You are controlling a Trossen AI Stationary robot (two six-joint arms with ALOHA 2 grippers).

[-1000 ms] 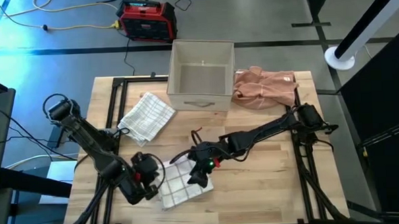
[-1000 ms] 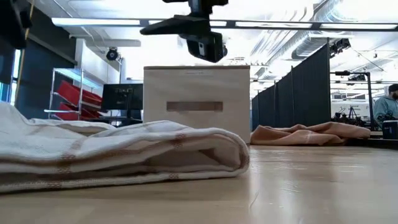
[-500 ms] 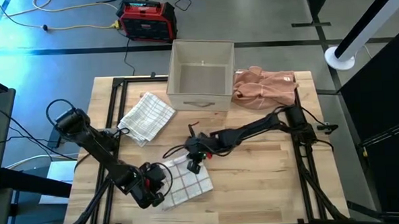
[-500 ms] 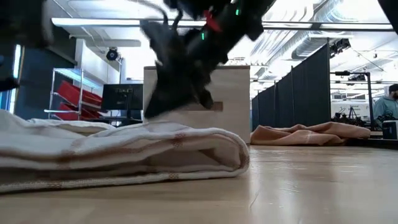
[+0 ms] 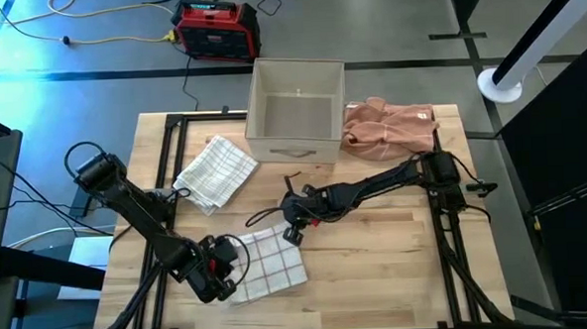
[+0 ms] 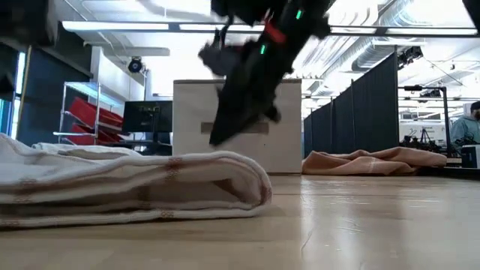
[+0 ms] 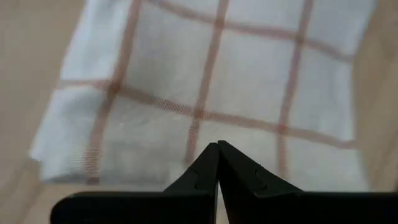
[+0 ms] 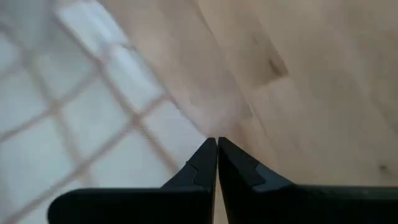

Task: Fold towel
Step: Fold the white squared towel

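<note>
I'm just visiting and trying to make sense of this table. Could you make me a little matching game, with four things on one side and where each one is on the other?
Things:
1. checked towel
2. second checked towel
3. peach cloth
4. beige box

Places:
A. at the table's far edge, in the middle
B. crumpled in the far right corner
C. near edge, between the left gripper and the right gripper
D. folded, left of the box

Pairs: 1-C, 2-D, 3-B, 4-A
</note>
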